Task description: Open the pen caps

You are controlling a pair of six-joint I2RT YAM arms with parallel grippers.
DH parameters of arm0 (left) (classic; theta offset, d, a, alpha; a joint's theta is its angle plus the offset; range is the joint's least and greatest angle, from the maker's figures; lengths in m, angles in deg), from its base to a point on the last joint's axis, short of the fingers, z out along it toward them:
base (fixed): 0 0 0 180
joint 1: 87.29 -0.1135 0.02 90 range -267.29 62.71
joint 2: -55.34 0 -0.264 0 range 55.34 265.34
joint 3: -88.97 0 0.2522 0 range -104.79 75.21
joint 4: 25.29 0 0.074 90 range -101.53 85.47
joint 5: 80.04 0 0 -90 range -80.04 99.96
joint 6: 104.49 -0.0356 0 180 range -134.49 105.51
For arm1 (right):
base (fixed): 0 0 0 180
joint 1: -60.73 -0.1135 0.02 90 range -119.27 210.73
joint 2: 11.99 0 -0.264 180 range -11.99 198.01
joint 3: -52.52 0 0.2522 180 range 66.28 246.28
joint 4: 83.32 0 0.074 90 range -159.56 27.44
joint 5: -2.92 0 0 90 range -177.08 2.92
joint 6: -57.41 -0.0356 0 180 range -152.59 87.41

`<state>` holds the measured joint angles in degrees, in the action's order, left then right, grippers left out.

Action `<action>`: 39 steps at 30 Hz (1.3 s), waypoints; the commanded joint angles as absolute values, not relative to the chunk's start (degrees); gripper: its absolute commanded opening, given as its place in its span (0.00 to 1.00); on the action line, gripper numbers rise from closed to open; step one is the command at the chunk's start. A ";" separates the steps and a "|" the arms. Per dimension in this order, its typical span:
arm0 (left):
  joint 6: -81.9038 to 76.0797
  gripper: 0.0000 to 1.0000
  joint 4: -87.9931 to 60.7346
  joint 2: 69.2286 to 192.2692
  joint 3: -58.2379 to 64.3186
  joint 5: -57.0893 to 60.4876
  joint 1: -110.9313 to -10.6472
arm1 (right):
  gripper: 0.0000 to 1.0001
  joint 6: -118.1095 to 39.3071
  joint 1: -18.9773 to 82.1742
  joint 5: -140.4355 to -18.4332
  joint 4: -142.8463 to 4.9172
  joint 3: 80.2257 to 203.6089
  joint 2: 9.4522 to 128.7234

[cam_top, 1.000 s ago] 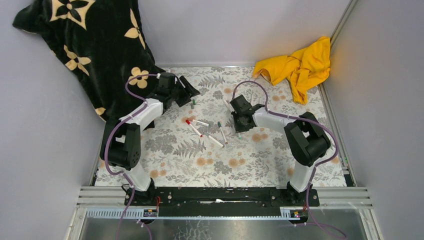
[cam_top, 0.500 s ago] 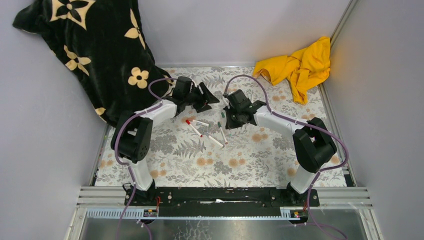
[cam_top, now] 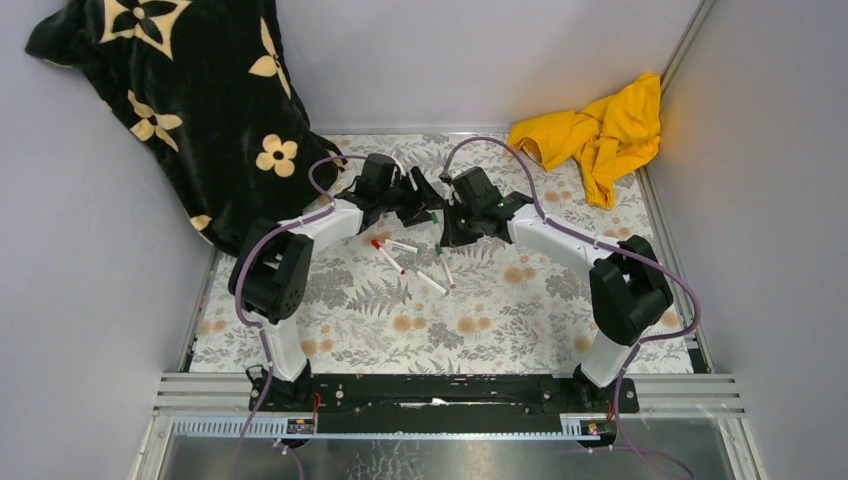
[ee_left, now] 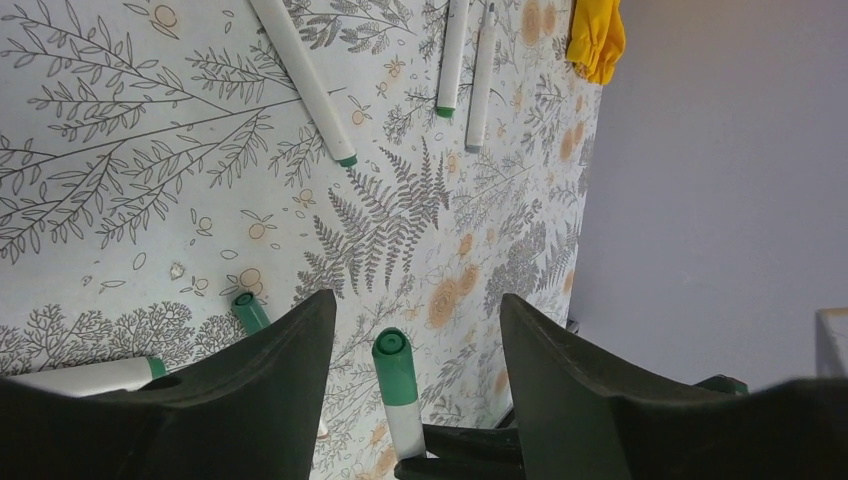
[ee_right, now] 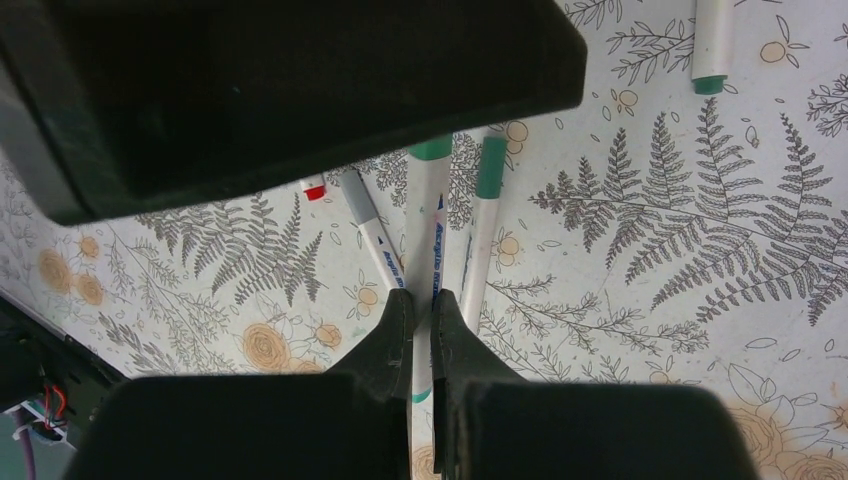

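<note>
Now the left jaws have arrived, wide around the cap [ee_left: 395, 362] of the pen [ee_right: 431, 232] the right jaws clamp; pull next.

On my right wrist feed, a blurred black bulk [ee_right: 290, 90] covers the held pen's [ee_right: 432, 230] far end; overhead, its cap [cam_top: 433, 216] is too small to read.

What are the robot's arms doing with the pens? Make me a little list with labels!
Right gripper: jaws shut on a white pen
Left gripper: jaws open either side of that pen's green cap, not touching it
Cap: on the pen, not pulled off yet
Table: other pens lying loose, one with a red cap
</note>
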<state>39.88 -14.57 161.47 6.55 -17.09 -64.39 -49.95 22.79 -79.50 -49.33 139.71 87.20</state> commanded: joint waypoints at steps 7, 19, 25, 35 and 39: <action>39.48 0.59 -17.06 162.21 5.33 -17.88 -63.67 | 0.00 -49.55 22.02 -77.67 -50.10 144.14 88.23; 39.21 0.37 -17.59 160.94 6.28 -18.88 -63.65 | 0.00 -49.28 21.99 -78.92 -49.90 145.12 89.46; 38.69 0.35 -17.55 160.34 7.47 -19.20 -63.65 | 0.00 -49.38 22.05 -79.72 -50.14 145.12 89.26; 38.42 0.34 -17.96 159.39 9.22 -19.02 -63.65 | 0.00 -49.38 22.18 -81.10 -50.02 144.49 88.51; 38.41 0.29 -17.95 159.36 9.04 -18.87 -63.66 | 0.00 -49.53 22.20 -80.55 -50.14 144.34 88.56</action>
<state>39.35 -15.01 161.45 8.71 -17.81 -64.00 -49.93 22.60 -80.38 -49.29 142.33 89.32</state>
